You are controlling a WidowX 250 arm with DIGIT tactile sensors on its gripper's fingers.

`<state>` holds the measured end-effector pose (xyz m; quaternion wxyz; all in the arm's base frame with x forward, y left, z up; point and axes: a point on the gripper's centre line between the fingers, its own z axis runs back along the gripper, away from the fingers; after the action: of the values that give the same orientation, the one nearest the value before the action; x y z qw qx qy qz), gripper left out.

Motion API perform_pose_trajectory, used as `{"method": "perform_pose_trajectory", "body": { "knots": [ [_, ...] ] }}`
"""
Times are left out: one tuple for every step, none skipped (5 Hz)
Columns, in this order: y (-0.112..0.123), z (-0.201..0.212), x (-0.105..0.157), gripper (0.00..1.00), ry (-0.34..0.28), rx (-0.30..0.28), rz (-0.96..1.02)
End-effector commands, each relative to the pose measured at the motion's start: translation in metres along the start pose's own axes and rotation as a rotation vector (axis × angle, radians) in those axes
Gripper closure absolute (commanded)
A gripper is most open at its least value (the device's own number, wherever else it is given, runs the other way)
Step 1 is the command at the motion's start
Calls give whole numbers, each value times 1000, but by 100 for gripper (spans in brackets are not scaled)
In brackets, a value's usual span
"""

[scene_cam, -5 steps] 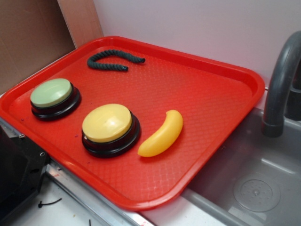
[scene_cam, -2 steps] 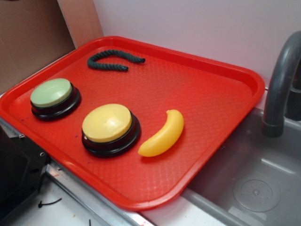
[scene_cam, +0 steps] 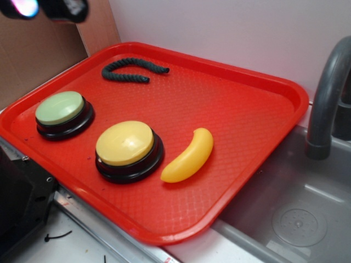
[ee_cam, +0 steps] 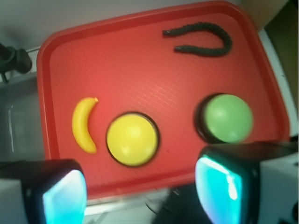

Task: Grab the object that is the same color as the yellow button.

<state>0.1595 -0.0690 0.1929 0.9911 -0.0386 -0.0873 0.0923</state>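
A glossy yellow toy banana (scene_cam: 188, 156) lies on the red tray (scene_cam: 258, 115), just right of the yellow button (scene_cam: 125, 143), apart from it. In the wrist view the banana (ee_cam: 84, 124) lies left of the yellow button (ee_cam: 132, 138). My gripper (scene_cam: 46, 8) shows at the top left edge of the exterior view, high above the tray and far from the banana. In the wrist view the gripper (ee_cam: 142, 191) is open and empty, its cyan pads (ee_cam: 216, 186) wide apart over the tray's near edge.
A pale green button (scene_cam: 61, 109) sits at the tray's left. A dark green rope piece (scene_cam: 133, 69) lies at the tray's far side. A grey sink (scene_cam: 296, 213) with a dark faucet (scene_cam: 327, 98) is to the right. A brown board (scene_cam: 38, 44) stands behind.
My gripper has come into the exterior view at the top left corner. The banana, buttons and rope have not moved.
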Motion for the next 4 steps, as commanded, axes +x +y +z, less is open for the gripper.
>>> {"method": "perform_pose_trajectory", "body": {
  "knots": [
    [-41,-64,29,0,-30,7,134],
    [-59,-94,32,0,-22,34,102],
    [-72,-122,32,0,13,54,41],
    [-74,-147,36,0,57,61,-16]
  ]
}}
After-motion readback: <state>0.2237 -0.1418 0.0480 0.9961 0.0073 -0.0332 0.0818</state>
